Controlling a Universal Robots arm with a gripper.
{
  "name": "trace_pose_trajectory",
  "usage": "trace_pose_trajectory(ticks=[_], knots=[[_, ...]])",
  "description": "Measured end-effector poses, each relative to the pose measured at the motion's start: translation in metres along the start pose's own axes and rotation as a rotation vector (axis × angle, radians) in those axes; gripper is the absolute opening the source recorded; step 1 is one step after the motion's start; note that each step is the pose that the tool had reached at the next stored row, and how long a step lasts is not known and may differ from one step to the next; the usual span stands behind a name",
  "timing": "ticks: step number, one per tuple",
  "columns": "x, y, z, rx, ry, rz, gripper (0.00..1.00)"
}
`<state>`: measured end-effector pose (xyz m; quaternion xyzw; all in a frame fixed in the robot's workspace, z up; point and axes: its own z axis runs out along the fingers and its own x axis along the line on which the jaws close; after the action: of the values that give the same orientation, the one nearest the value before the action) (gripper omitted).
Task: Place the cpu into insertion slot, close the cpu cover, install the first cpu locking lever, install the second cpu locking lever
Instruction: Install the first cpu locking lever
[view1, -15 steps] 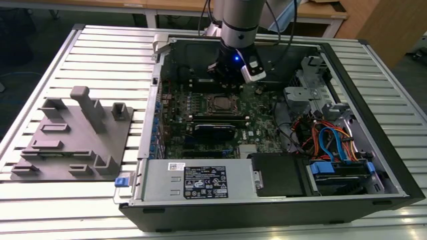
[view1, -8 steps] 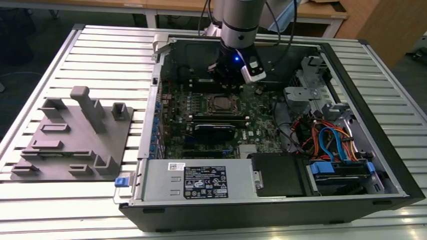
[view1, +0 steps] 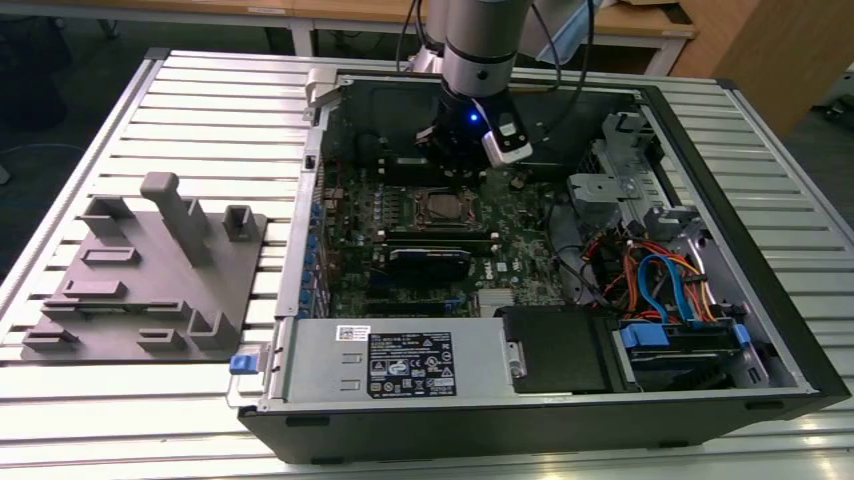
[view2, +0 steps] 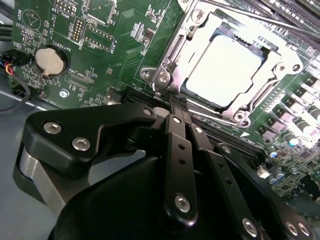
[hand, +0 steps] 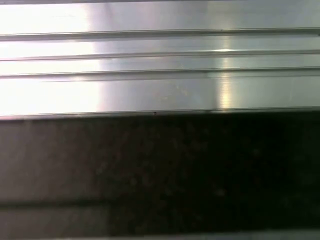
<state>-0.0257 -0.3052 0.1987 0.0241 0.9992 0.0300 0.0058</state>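
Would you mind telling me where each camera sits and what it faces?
Exterior view: above and off the arm, facing the open computer case; the arm and pincer show.
Second wrist view: on the wrist, facing the cpu under the cpu cover; the pincer shows.
First wrist view: faces ribbed metal table.
Exterior and second wrist views share the cpu.

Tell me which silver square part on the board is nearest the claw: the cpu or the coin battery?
The cpu, pale and square under the cpu cover, lies just beyond the claw. The round coin battery sits farther aside.
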Motion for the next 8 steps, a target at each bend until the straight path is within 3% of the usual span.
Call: trace_pose_trajectory(ticks=[8], knots=[[0.0000,0.0001,-0.0015,-0.0001,-0.0001,0.000,0.11]])
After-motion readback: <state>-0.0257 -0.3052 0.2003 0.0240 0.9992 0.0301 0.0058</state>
